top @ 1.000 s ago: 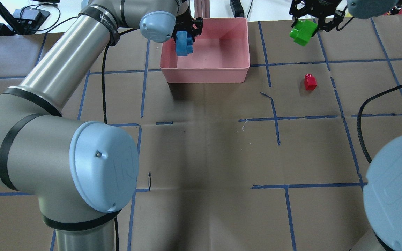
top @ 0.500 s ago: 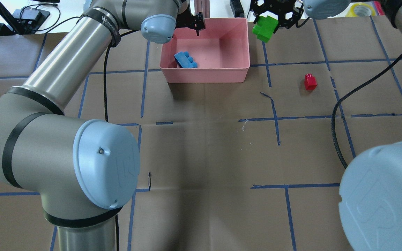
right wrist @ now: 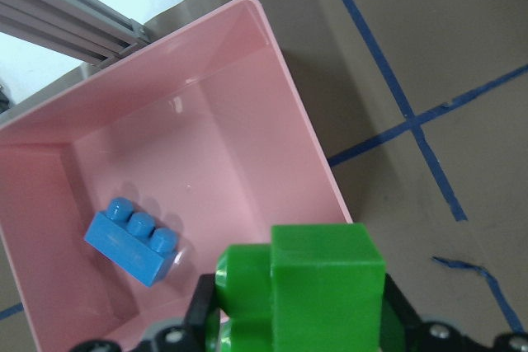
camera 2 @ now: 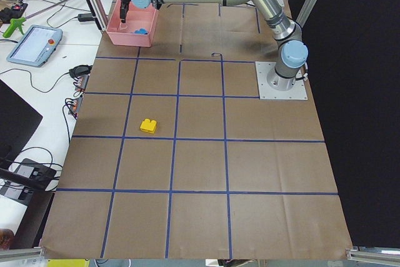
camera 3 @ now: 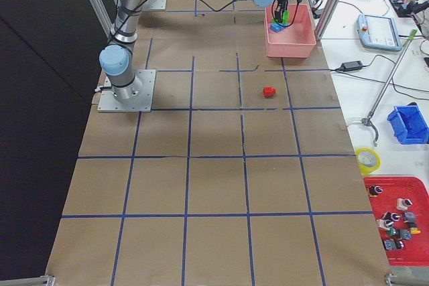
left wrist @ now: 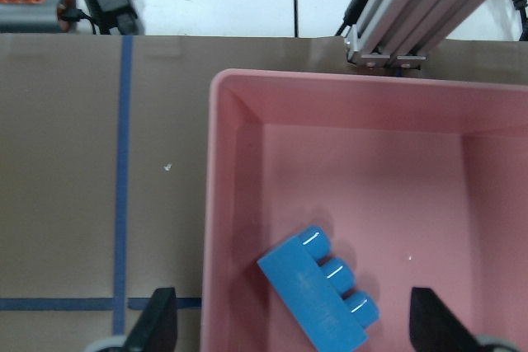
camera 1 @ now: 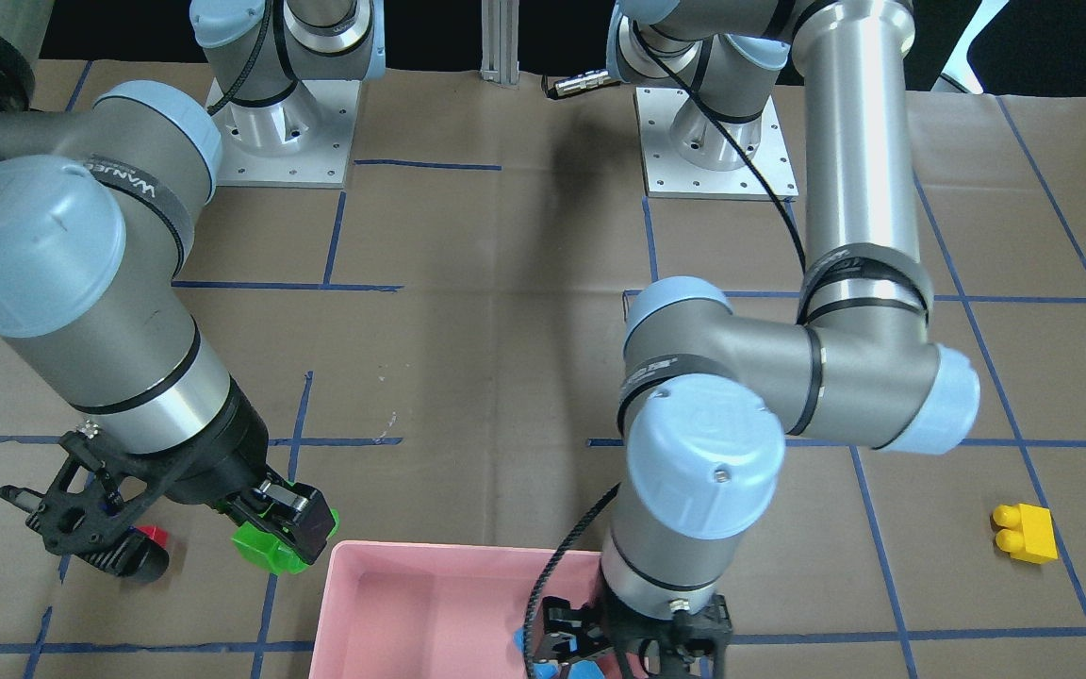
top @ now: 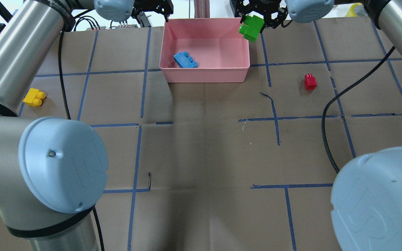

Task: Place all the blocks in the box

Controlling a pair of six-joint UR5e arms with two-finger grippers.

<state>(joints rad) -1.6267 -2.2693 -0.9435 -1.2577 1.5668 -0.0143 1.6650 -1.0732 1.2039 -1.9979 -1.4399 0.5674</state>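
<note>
The pink box [top: 204, 72] stands at the table's far middle. The light blue block [top: 185, 60] lies inside it at the left, also in the left wrist view [left wrist: 326, 298]. My left gripper [top: 152, 10] is open and empty, above the box's far left corner. My right gripper [top: 257, 21] is shut on the green block [top: 251, 29] and holds it above the box's right rim; the right wrist view [right wrist: 305, 286] shows it too. The red block [top: 310, 82] lies on the table right of the box. The yellow block [top: 34, 97] lies far left.
A black cable [top: 330, 115] runs across the table's right side. An aluminium post [top: 201, 8] stands just behind the box. Brown paper with blue tape lines covers the table [top: 204, 146].
My left gripper let go of the blue block, which now lies in the box, then drew back left. My right gripper carried the green block left to the box's right rim.
</note>
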